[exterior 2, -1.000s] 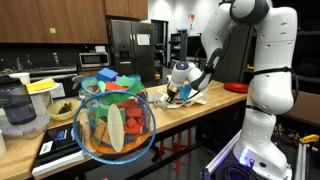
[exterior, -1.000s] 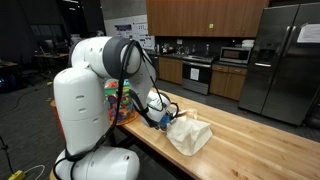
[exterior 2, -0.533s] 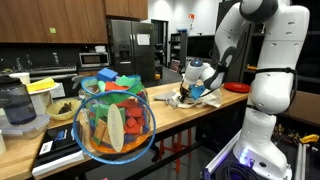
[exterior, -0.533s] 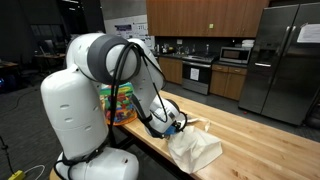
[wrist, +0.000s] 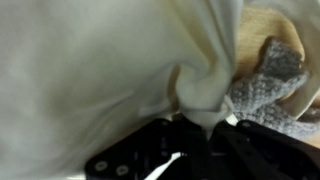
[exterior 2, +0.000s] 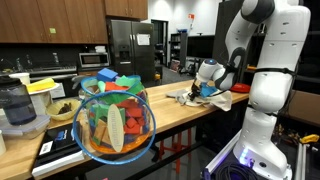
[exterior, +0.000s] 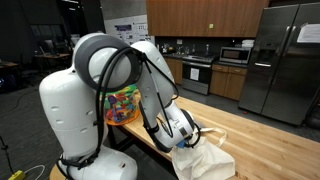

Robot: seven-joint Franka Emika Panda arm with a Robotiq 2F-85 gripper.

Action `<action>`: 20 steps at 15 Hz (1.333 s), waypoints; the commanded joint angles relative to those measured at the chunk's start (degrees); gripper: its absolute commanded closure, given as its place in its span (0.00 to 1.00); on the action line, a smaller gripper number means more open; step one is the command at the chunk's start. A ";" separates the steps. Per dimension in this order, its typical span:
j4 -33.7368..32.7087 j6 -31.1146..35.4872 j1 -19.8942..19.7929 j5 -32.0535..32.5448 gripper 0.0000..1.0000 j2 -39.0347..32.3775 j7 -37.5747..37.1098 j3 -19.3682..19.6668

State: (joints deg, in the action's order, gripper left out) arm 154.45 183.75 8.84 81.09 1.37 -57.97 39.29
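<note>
My gripper (wrist: 200,125) is shut on a bunched fold of a white cloth (wrist: 100,60), which fills most of the wrist view. A grey knitted cloth (wrist: 265,82) lies right beside the pinched fold on the wooden table (wrist: 255,28). In both exterior views the gripper (exterior: 185,133) (exterior 2: 206,88) is low over the table, and the white cloth (exterior: 207,160) (exterior 2: 220,100) trails from it along the tabletop. The fingers show only in the second exterior view.
A clear bowl of colourful toys (exterior 2: 115,120) (exterior: 122,103) stands on the same table (exterior 2: 160,112), on its far side from the cloth. A black appliance and containers (exterior 2: 20,108) sit beside the bowl. Kitchen cabinets and a fridge (exterior: 285,55) stand behind.
The gripper has moved along the table away from the toy bowl, dragging the white cloth with it. The arm has drawn back.
</note>
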 commanded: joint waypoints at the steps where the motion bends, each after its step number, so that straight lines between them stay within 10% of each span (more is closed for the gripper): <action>1: 1.64 5.59 -4.00 -0.25 0.99 -8.52 0.31 4.42; 6: 1.45 16.97 -8.92 -0.88 0.99 -13.41 -0.57 7.20; 20: -3.40 15.65 -23.47 1.30 0.99 -15.40 -15.84 -11.25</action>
State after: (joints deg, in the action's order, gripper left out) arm 153.54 199.39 -11.07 80.87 -4.36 -68.27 33.31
